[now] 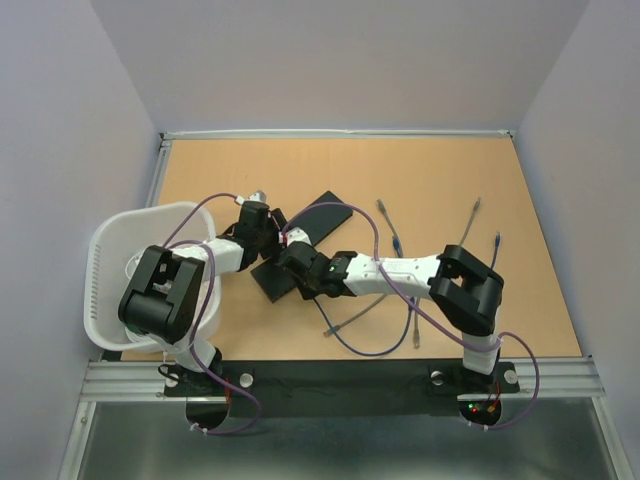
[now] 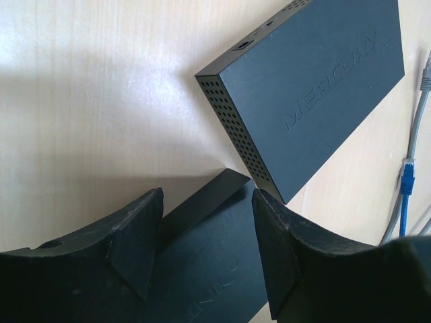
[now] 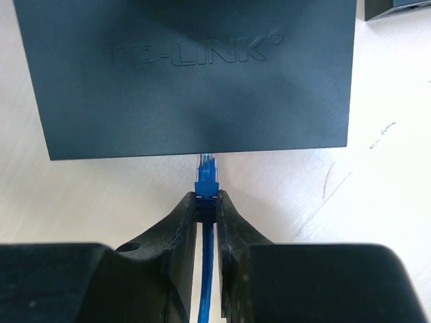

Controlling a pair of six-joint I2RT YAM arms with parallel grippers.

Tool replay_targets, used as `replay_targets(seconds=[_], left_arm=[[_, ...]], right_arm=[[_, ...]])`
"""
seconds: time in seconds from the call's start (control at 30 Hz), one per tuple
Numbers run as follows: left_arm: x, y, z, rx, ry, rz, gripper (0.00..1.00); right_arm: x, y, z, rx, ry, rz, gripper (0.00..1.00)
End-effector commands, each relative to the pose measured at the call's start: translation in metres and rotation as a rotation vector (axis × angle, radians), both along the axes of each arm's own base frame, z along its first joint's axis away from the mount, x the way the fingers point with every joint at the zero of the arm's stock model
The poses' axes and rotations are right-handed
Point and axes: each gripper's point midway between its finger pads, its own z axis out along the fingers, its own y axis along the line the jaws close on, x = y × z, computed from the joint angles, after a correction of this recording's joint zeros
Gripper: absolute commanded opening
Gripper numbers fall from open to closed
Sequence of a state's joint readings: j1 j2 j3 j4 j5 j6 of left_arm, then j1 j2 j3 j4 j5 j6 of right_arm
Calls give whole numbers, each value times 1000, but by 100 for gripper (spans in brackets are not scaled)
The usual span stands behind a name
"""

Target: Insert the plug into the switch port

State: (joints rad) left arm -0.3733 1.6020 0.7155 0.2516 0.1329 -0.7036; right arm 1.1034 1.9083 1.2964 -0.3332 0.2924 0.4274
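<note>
A right gripper clenches the blue moulded boot of a network cable just behind its clear plastic plug. The jaws are pinched tight so the connector points straight at the near face of a flat, dark grey plastic TP-LINK switch lying on the pale wooden table. The plug's tip meets that edge, but the port itself is hidden under the lid, and enough clear body still shows to suggest it is not yet seated. The left gripper stands part open at the switch's far edge, near one corner, apparently bracing it against the coming push. A second dark MERCURY-branded box sits just beside it, unused.
</note>
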Motion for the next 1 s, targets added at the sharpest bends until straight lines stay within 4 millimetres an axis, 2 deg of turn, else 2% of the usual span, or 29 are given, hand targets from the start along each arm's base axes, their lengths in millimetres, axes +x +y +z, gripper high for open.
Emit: replay_targets(seconds=[0.0, 0.2, 0.33, 0.57, 0.9, 0.97], left_arm=[[-69, -8, -48, 24, 281, -100, 67], [-70, -8, -48, 28, 286, -98, 67], [-70, -7, -48, 32, 288, -98, 67], [-75, -5, -49, 31, 291, -91, 67], [-80, -2, -54, 34, 302, -94, 66], [-81, -3, -55, 33, 305, -93, 66]], right_arm=[[35, 55, 109, 345, -206, -52, 0], [34, 50, 98, 320, -200, -60, 0], [33, 42, 83, 306, -201, -79, 0], [29, 40, 73, 358, -215, -69, 0], [24, 26, 51, 380, -241, -70, 0], [21, 17, 42, 381, -245, -75, 0]])
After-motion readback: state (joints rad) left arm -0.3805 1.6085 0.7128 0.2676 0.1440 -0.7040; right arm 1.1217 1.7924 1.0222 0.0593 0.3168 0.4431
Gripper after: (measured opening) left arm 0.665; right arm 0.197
